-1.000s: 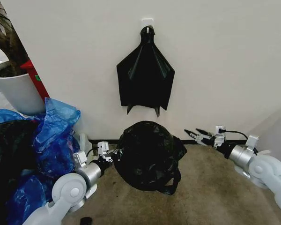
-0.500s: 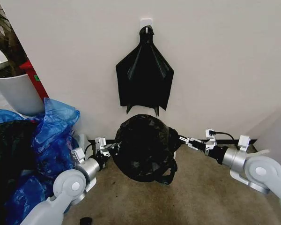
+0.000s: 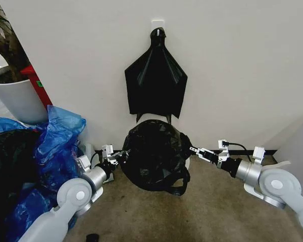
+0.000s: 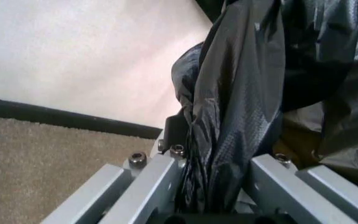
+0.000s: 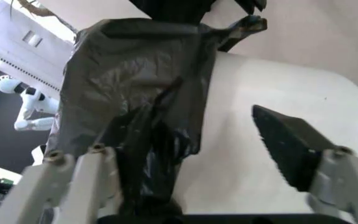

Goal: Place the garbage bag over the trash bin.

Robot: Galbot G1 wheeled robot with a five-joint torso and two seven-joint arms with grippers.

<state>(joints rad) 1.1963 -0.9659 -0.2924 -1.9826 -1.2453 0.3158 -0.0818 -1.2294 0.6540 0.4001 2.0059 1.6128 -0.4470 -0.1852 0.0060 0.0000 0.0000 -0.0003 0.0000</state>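
Note:
The glossy black garbage bag (image 3: 154, 156) bulges over the trash bin on the carpet by the wall. A pale arc of the bin's rim (image 3: 152, 120) peeks above the film. In the right wrist view the bin's off-white wall (image 5: 272, 79) is bare beside the bag (image 5: 135, 79). My left gripper (image 3: 118, 158) is at the bag's left edge, shut on a bunched fold of film (image 4: 235, 116). My right gripper (image 3: 193, 149) is at the bag's right edge and open. Film drapes over one of its fingers (image 5: 79, 177); the other finger (image 5: 285, 149) stands free against the bin's wall.
A flat black fan-shaped bundle (image 3: 155, 83) hangs from a wall hook right above the bin. Crumpled blue bags (image 3: 58, 143) and a white plant pot (image 3: 17, 98) crowd the left. Bare carpet (image 3: 207, 212) lies in front and to the right.
The right gripper has come in from the right to the bag's edge, and film now lies over one finger. The bag has risen and shifted toward the wall, held by the left gripper.

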